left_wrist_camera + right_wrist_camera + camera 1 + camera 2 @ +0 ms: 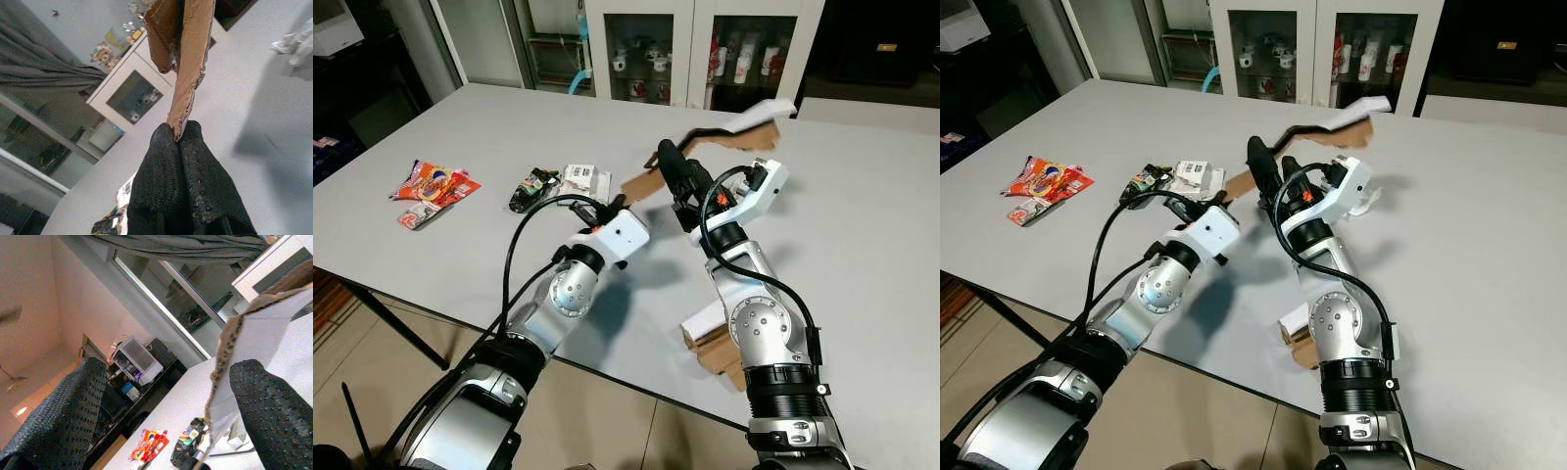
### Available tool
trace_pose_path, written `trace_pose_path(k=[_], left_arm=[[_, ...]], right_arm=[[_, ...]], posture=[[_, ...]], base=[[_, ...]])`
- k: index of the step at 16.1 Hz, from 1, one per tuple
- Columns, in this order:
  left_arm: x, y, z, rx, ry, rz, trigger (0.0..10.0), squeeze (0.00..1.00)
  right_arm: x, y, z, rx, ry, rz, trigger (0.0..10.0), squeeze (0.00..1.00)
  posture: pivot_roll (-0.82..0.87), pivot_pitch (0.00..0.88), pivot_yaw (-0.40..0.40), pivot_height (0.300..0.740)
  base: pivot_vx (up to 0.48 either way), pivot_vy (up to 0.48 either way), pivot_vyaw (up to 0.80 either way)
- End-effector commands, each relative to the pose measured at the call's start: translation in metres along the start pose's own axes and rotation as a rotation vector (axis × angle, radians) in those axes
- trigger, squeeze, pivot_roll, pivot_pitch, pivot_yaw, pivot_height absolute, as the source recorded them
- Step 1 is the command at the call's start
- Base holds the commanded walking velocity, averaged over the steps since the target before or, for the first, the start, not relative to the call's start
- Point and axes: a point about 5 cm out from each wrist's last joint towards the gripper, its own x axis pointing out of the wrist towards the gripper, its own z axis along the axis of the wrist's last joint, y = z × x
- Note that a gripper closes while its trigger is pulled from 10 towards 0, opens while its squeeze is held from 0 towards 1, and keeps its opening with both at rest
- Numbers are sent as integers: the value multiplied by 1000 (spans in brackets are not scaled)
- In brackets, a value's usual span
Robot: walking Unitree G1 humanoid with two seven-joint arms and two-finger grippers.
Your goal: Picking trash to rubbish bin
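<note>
A long torn cardboard strip (749, 125), brown with a white face, hangs above the grey table (862, 215). My left gripper (177, 133) is shut on its lower tip, near the brown end (641, 182). My right gripper (171, 364) is open and points left across the table; the strip (254, 333) runs along one of its fingers (274, 401), touching or almost touching it. On the table's left lie a red snack wrapper (435, 184), a dark wrapper (530, 188) and a white packet (585, 179).
Another cardboard piece (705, 338) lies at the table's near edge under my right arm. A white glass-door cabinet (705, 49) stands behind the table. Tiled floor (372, 333) shows at the lower left.
</note>
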Motion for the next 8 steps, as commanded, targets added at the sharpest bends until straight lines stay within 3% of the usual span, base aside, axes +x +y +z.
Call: trace_pose_path(k=[1,8], left_arm=[[-2,0,2,16,-25,-21,10000,0],[-4,-8,7,109,-79,-109,10000,0]], right_arm=[[2,11,-1,25,-15,36,10000,0],[3,9,-1,18,-17,19,10000,0]], posture=[[26,0,95,740],[29,0,96,740]], base=[[0,0,0],[0,0,0]])
